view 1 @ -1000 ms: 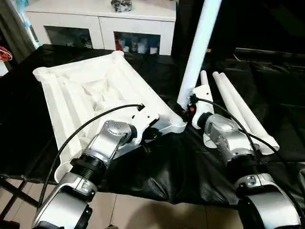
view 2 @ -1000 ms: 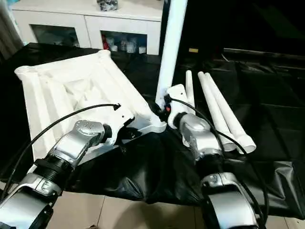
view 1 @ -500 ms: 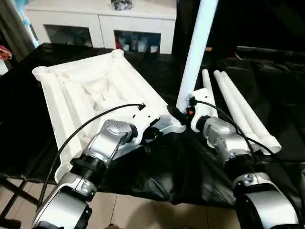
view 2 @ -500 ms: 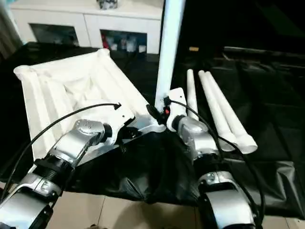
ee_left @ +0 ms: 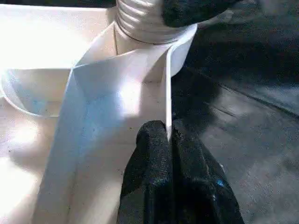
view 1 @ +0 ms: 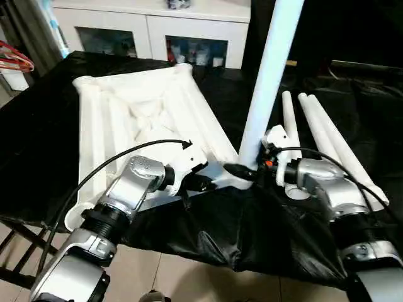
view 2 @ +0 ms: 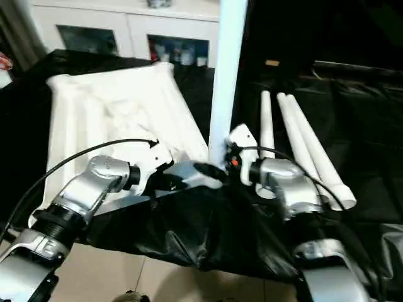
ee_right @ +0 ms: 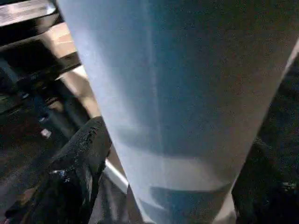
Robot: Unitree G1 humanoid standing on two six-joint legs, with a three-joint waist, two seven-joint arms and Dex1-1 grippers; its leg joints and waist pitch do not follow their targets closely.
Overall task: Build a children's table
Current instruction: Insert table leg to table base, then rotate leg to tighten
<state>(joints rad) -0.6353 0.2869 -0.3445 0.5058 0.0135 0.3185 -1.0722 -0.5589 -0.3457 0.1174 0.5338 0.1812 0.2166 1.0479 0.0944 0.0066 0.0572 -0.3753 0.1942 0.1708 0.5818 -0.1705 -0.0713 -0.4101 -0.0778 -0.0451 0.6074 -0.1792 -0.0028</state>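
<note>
Right claw point(ee_right: 168, 186) shifted nearer, leg point(view 1: 269, 75) upright (near corner socket)

White tabletop point(view 1: 145, 119) upside down; one leg point(view 1: 271, 75) upright, three legs point(view 1: 327, 141) flat

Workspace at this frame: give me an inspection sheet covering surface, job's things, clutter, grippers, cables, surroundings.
Surface: black-covered work table, cloth rumpled at the near edge.
Job's things: white table top lying underside up; upright leg standing at its near corner socket; three spare legs lying to the right.
Clutter: nothing seen.
Grippers: left gripper pinching the top's rim; right gripper around the upright leg's base.
Cables: black cable looping over the left forearm; another at the right wrist.
Surroundings: white cabinet behind the table.
</note>
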